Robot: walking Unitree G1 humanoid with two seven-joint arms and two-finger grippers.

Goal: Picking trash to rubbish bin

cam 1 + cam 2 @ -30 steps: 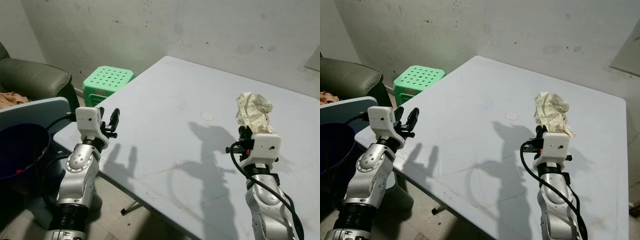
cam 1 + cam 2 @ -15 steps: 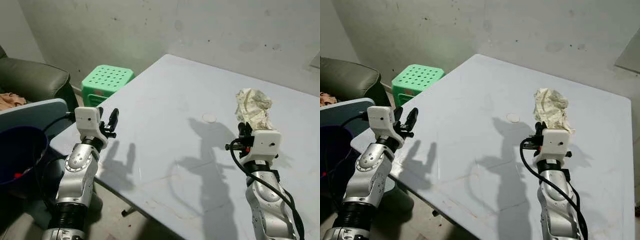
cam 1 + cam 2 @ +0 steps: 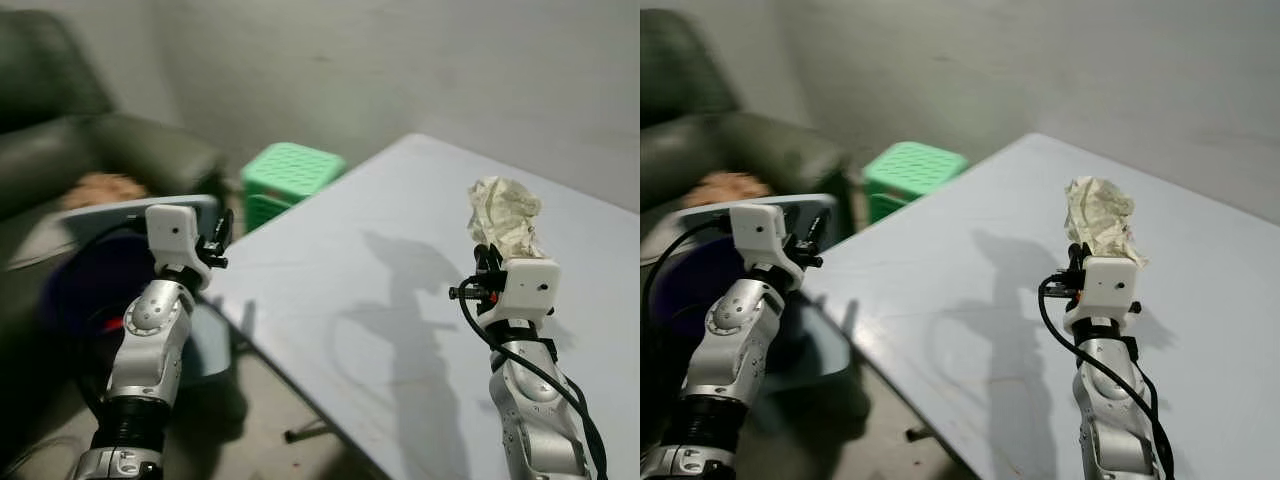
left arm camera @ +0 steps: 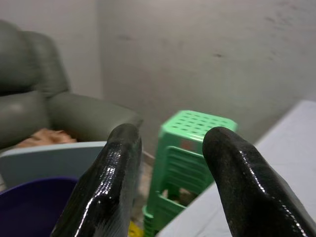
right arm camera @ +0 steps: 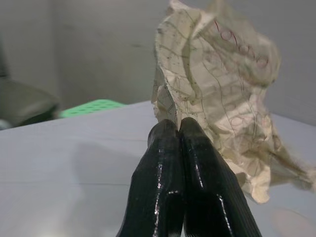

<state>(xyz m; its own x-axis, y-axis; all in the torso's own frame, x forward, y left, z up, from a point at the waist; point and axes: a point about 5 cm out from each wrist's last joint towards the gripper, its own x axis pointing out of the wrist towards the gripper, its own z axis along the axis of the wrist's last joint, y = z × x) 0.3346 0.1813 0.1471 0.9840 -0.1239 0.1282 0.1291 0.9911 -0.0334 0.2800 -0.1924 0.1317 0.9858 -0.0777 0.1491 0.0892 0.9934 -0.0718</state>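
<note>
Right hand (image 5: 177,126) is up above the tabletop (image 3: 400,270), toward its right side, fingers pinched tight together on the lower edge of a crumpled paper (image 3: 503,212), a cream sheet with faint printed lines and red marks. The paper stands clear of the surface, held aloft, its wad rising above the fingertips (image 5: 165,129) and a loose flap hanging down beside them.

Left hand (image 4: 170,138) hangs out past the tabletop's left edge, its two black fingers (image 4: 118,163) spread apart with nothing between them. Just below and behind it sits the rubbish bin (image 3: 85,290), dark purple inside with a pale grey-blue chair's backrest standing behind it. Something red (image 3: 115,324) shows inside the bin, too blurred to name.

Beyond the tabletop's far left corner stands a green plastic stool (image 4: 195,143), and a dark green armchair (image 4: 34,108) sits further left against the wall, a tan cloth (image 4: 47,136) lying on its seat
</note>
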